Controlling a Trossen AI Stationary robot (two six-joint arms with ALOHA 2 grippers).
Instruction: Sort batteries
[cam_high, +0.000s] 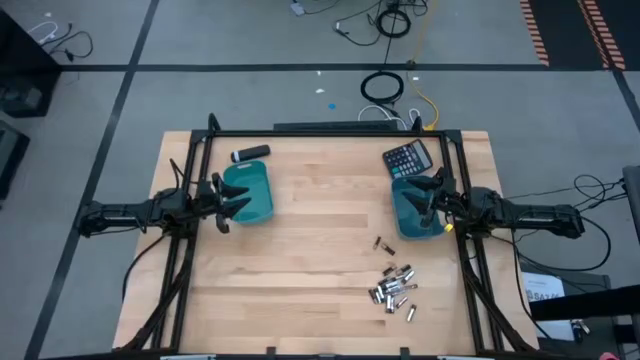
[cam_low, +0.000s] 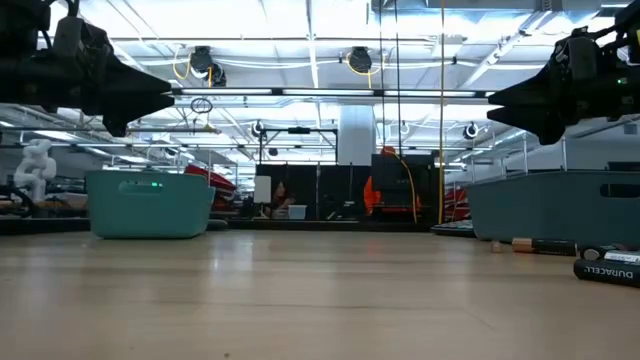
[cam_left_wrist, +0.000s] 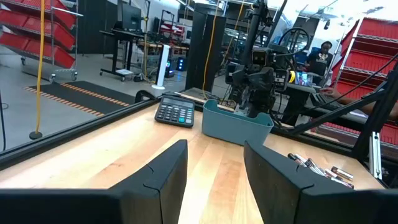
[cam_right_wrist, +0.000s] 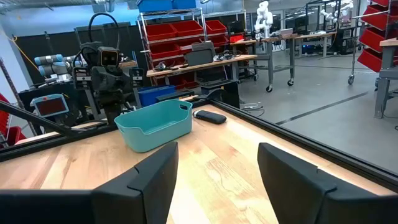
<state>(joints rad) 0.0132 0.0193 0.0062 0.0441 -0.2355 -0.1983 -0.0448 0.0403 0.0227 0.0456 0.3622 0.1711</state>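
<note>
- The left hand (cam_high: 232, 198) hangs above the desk (cam_high: 320, 230) at its left edge, over the left teal bin (cam_high: 250, 190). Its two fingers stand wide apart with nothing between them, as its own wrist view shows (cam_left_wrist: 214, 180).
- The right hand (cam_high: 425, 200) hangs at the desk's right edge, over the right teal bin (cam_high: 412, 212). Its fingers are also spread wide and empty (cam_right_wrist: 217, 180).
- In the low view both hands are well clear of the desk surface, one at each upper corner of the picture.
- The batteries (cam_high: 393, 289) lie in a loose heap on the bare wood towards the desk's near right corner, between the right bin and the near edge. They are small silvery and dark cells, some touching, some just beside each other.
- Two batteries lie apart from the heap, nearer the right bin.
- From desk height a few cells (cam_low: 606, 268) show at the right, lying flat; one carries a printed label.
- A dark calculator (cam_high: 408, 158) sits at the far right corner, just beside the right bin's far end.
- A black cylinder with a white tip (cam_high: 250, 153) lies near the far left corner, just beyond the left bin.
- Whether either bin holds any cells I cannot tell.
</note>
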